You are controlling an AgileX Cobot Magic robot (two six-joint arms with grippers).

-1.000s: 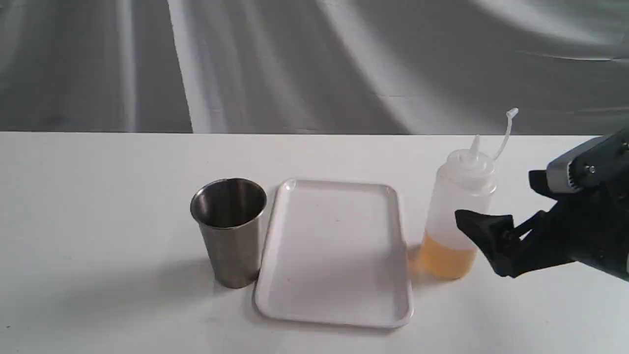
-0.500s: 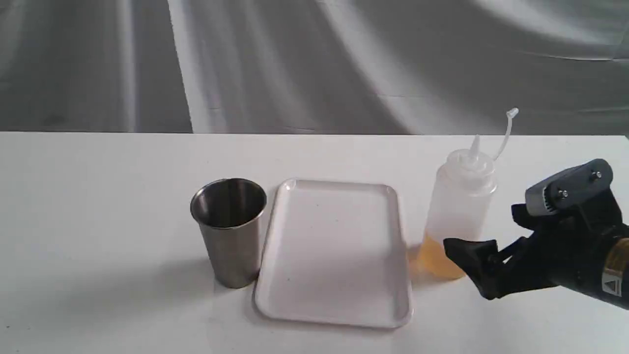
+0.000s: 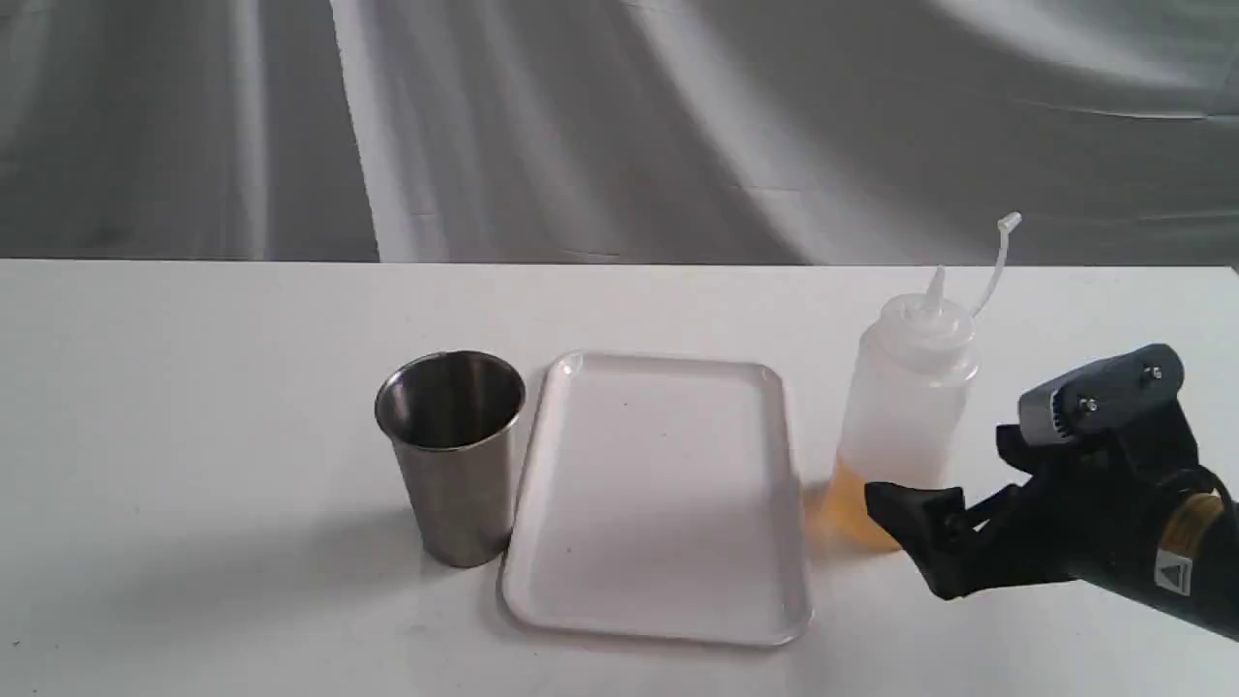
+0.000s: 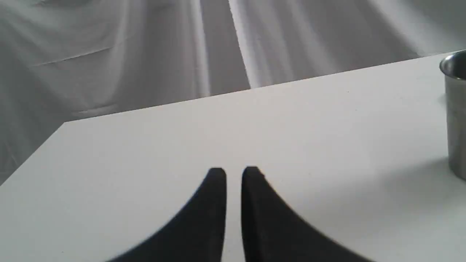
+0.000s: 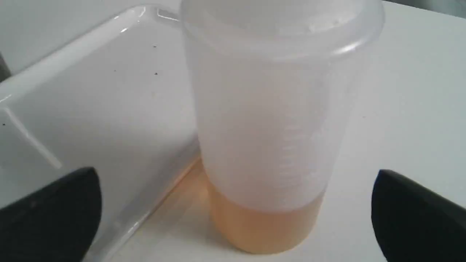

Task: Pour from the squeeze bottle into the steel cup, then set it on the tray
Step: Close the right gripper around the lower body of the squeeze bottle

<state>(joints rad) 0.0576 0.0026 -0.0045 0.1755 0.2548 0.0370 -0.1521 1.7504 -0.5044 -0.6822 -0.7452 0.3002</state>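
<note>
The squeeze bottle stands upright on the white table, right of the tray, with amber liquid in its lowest part and its cap strap sticking up. The steel cup stands upright just left of the tray. My right gripper is open and near the bottle's middle height. In the right wrist view the bottle stands between the gripper's spread black fingers, which do not touch it. My left gripper is shut on nothing above bare table, with the cup off to one side.
The white table ends at a far edge in front of a grey cloth backdrop. The tray's rim runs close beside the bottle. The left arm is out of the exterior view.
My right gripper has dropped lower and moved left, from near the bottle's top down to near its middle height. Bottle, cup and tray have not moved.
</note>
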